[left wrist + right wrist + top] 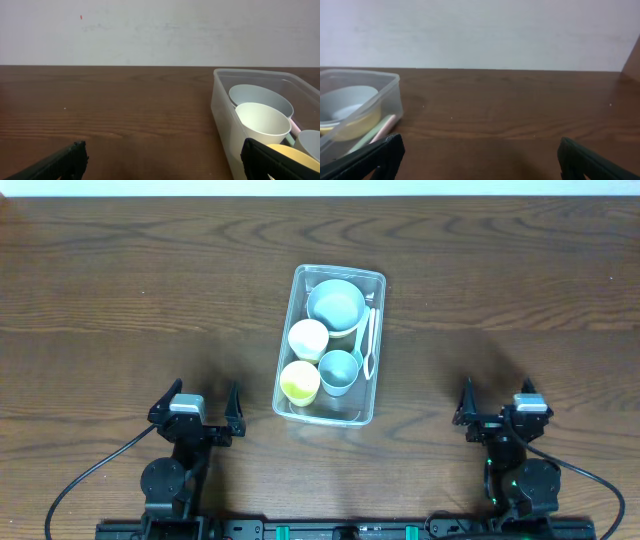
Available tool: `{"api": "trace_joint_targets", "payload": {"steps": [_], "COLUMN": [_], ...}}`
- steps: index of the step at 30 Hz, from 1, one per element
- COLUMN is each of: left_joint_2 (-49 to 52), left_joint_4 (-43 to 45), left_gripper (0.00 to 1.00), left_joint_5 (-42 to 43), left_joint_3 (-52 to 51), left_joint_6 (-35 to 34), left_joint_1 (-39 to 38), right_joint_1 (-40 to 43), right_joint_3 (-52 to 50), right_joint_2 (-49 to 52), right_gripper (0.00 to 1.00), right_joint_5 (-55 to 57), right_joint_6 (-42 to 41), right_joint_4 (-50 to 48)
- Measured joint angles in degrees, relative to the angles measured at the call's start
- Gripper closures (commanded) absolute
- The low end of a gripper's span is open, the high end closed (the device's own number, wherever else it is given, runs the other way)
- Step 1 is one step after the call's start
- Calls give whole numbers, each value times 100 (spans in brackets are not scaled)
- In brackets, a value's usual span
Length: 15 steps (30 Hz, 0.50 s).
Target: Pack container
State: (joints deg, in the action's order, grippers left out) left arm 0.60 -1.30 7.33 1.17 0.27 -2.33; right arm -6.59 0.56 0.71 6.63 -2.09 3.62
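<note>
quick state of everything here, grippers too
container: open, no lid, filled
blue bowl: upright, inside at the far end
cream cup: upright, inside
yellow cup: upright, inside
blue cup: upright, inside
utensils: lying along the container's right wall
left gripper: open, empty
right gripper: open, empty

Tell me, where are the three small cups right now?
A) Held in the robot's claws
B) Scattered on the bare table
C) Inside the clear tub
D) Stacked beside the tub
C: the overhead view shows the yellow cup, the cream cup and the blue cup sitting inside the container, while the left gripper and the right gripper stand open, holding nothing.
</note>
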Motion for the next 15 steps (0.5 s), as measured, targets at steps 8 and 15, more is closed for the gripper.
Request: {"api": "trace_joint_targets", "payload": {"steps": [8,15], "left_joint_2": [0,0], "left_joint_4": [0,0], "left_gripper": [2,2], "left_joint_5": [-2,-2], "left_joint_3": [0,0], "left_joint_6": [0,0], "left_joint_1": [0,0], "right_joint_1": [0,52], "right_joint_3": [0,0], "right_joint_2": [2,0], "right_gripper": [1,1], "right_joint_5": [-177,-214], "right_joint_6": [424,769], "right_joint_4": [17,20]}}
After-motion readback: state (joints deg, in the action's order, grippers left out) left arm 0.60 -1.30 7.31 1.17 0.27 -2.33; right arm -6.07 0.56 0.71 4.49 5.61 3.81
